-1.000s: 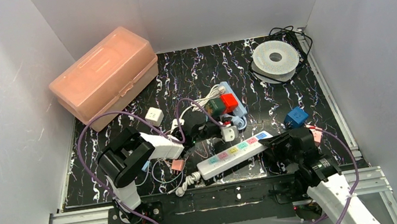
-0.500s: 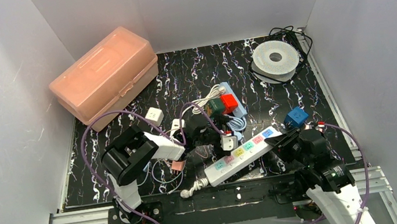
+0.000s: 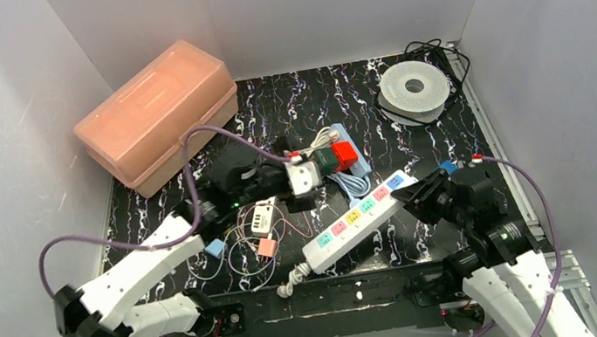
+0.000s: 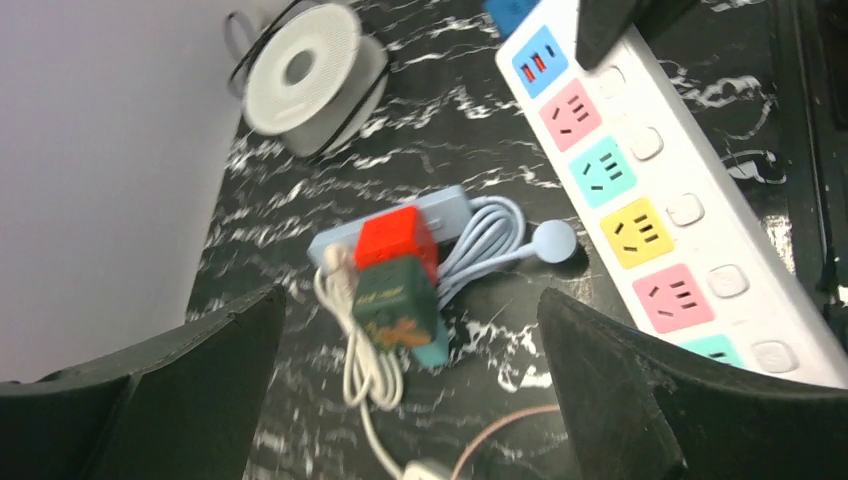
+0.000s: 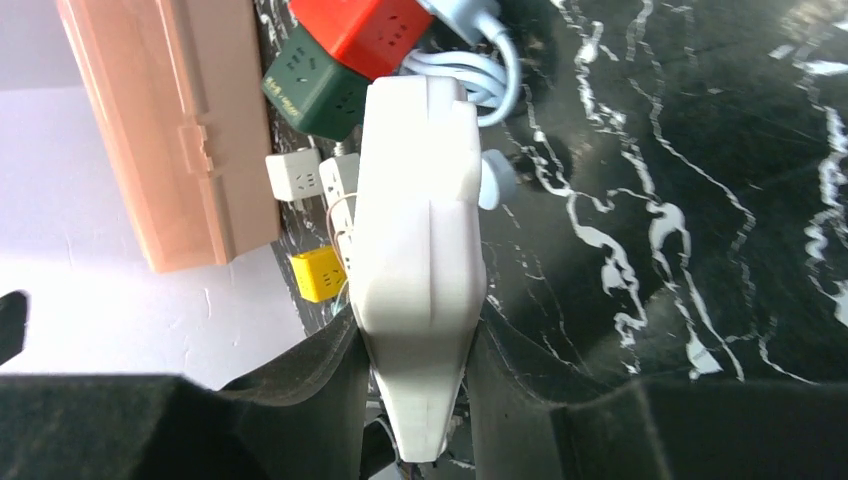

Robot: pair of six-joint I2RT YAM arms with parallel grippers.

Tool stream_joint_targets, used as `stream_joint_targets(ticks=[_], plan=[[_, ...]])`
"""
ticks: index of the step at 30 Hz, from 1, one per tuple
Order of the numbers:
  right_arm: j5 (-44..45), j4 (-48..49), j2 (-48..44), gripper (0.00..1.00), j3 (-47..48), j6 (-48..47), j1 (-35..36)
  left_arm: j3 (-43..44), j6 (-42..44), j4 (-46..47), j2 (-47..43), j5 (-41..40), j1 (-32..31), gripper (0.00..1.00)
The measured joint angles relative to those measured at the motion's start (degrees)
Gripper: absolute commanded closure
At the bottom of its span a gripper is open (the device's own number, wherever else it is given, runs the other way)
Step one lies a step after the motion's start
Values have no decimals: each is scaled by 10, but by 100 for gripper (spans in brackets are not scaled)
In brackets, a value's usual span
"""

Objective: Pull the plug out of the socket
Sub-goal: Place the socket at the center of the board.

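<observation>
The socket is a long white power strip (image 3: pixel 355 218) with coloured outlets (image 4: pixel 640 200), and every outlet that shows is empty. My right gripper (image 3: pixel 411 194) is shut on the strip's far end (image 5: pixel 415 230), with its jaws (image 5: pixel 415 340) pressed on both sides. The light blue plug is off the strip, on the table between the strip and its coiled cord. In the left wrist view it is the round light blue piece right of centre, with its light blue cord. My left gripper (image 4: pixel 410 300) is wide open with nothing between its fingers.
Red and green cube adapters (image 3: pixel 337 157) sit on a light blue strip just beyond the left gripper. A pink box (image 3: pixel 156 118) stands back left and a white spool (image 3: pixel 413 89) back right. A white adapter (image 3: pixel 265 217), a pink cube (image 3: pixel 266 248) and loose cables lie under the left arm.
My left gripper went from shut to wide open and moved back and left, away from the strip. My right gripper swung the strip's far end back and to the right.
</observation>
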Motion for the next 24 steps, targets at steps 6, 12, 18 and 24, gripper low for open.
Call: stream_joint_targets(ticks=[6,12,18,24], plan=[[-52,68,151,99,83,-61,2,87,-90,-182,-63,-108,35,2],[-108,77,397,99,323,-209,53,105,-147,-266,-65,-173,69,2],[-142,46,625,99,584,-329,150,92,-150,-269,-110,-183,69,2],[-191,38,793,99,716,-362,212,72,-136,-250,-158,-192,69,2]])
